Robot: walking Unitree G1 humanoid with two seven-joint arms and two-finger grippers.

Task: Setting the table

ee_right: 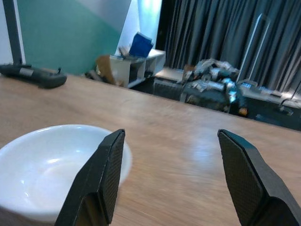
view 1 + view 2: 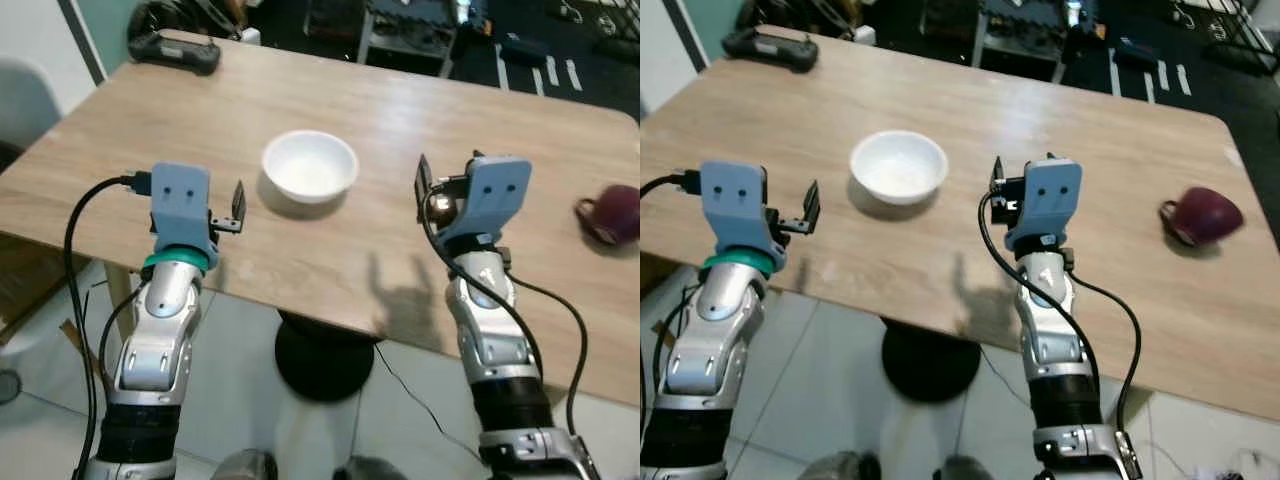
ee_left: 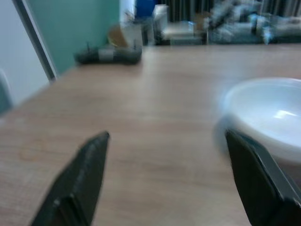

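Two sets of jaws hang over the near edge of the wooden worktop (image 2: 340, 250), one on each side of a white bowl (image 2: 309, 166). The left gripper (image 2: 238, 208) sits just left of the bowl, apart from it, its black fingers (image 3: 77, 181) spread wide with bare wood between them. The right gripper (image 2: 425, 190) is a little farther from the bowl on its other side, also spread wide; from its wrist the bowl (image 1: 51, 165) lies just beyond one finger (image 1: 101, 179), not between the two.

No writing can be read anywhere. The bowl is round, smooth and glossy. The worktop has pale wood grain and rounded corners. A dark red mug (image 2: 612, 213) lies well off to the right, and a flat black device (image 2: 174, 50) rests at the far left corner.
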